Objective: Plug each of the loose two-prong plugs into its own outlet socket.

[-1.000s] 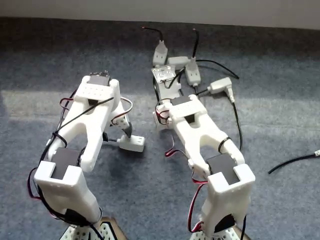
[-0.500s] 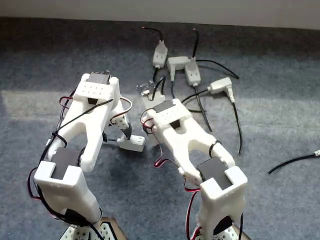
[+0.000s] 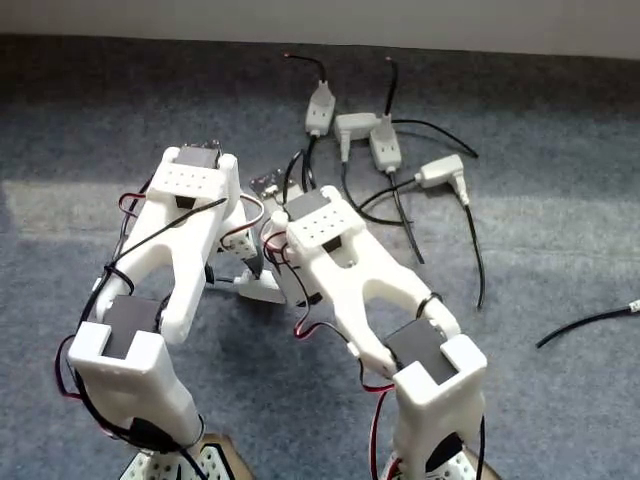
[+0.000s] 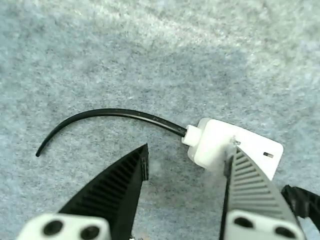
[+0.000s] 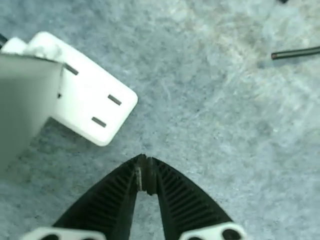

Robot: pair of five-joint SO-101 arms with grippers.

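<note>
My right arm has swung from the white plastic two-prong plugs [image 3: 385, 148] over to the white rectangular plastic outlet block [image 5: 92, 102]. The right claw [image 5: 146, 165] is clenched empty just beside it. The left claw [image 4: 189, 150] stays released around the block's corded end.

**Two white arms with black joints**

We see two arms of the same make. The left arm [image 3: 185, 250] and the right arm [image 3: 350, 270] both wear shells of white plastic, blocky and forked, with rounded edges. Black motor blocks [image 3: 128, 325] are set into the white near each shoulder, and a smaller dark block shows at each wrist. Thin red and black wires [image 3: 130, 205] loop loosely along the sides. The left pincer [image 4: 189, 152] has two black fingers [image 4: 120, 185], triangular and ribbed on their inner faces. They sit on white mounts [image 4: 70, 227] with dark round screw holes. The right pincer [image 5: 146, 165] has the same black ribbed fingers on white mounts.
</note>
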